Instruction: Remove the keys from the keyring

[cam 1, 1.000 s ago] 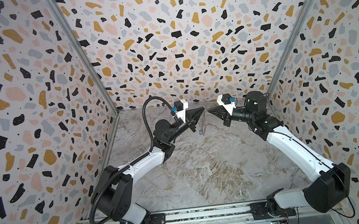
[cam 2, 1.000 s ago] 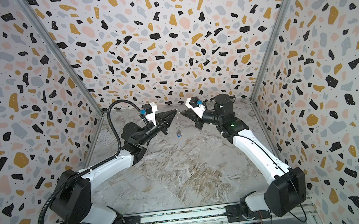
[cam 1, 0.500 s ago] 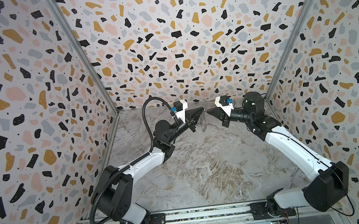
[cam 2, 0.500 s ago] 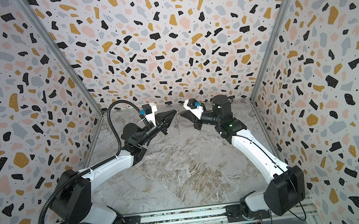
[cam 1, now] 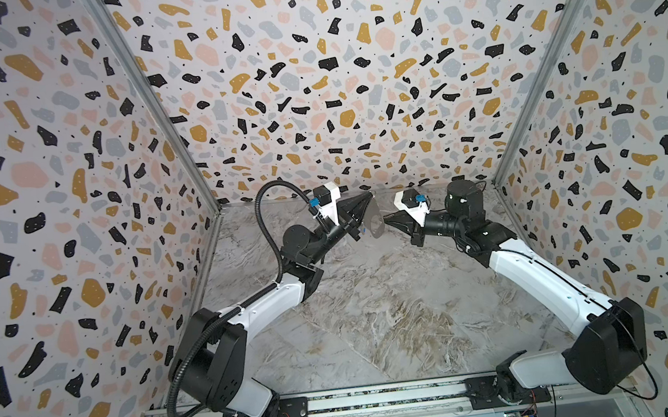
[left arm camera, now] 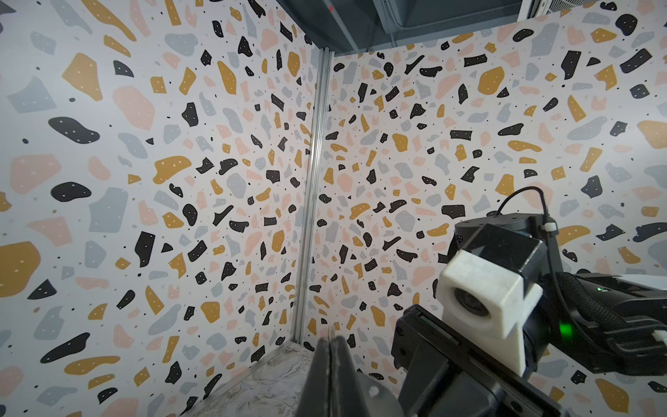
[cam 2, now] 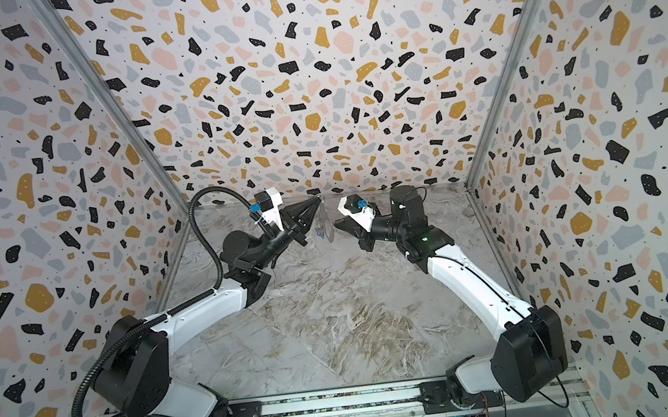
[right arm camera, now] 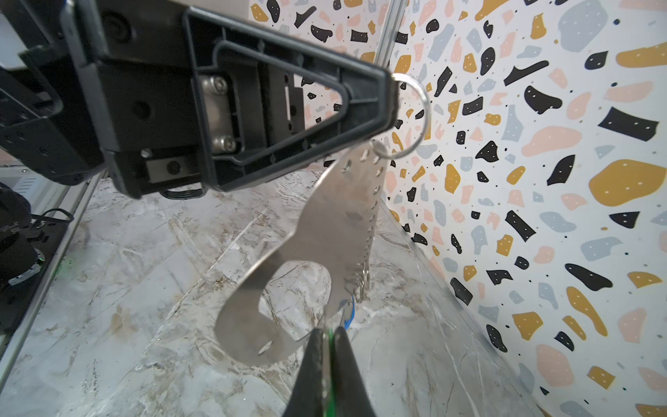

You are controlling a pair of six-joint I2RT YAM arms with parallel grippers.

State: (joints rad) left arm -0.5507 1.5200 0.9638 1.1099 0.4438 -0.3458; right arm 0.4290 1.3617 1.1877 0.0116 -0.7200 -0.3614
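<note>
The keyring (right arm camera: 325, 224), a thin grey metal plate with an oblong hole, hangs in the air near the back wall; it also shows in both top views (cam 1: 375, 220) (cam 2: 328, 227). My left gripper (cam 1: 368, 195) (left arm camera: 330, 337) is shut on the big metal ring (right arm camera: 415, 115) at the plate's top end. My right gripper (right arm camera: 327, 332) (cam 1: 385, 218) is shut at the plate's lower end on the green key (right arm camera: 327, 346), of which only a thin strip shows between the jaws, beside a sliver of metal. The blue key (right arm camera: 349, 314) (cam 2: 319, 232) dangles free just beside it.
Speckled walls close in the marble floor (cam 1: 376, 318) on three sides; the back wall stands right behind the grippers. A metal rail (cam 1: 384, 401) with both arm bases runs along the front. The right arm's white wrist camera (left arm camera: 483, 292) is close beside my left gripper.
My right gripper has moved a little left and down to the plate's lower end. The plate has turned from edge-on to showing its face. The left gripper has barely moved.
</note>
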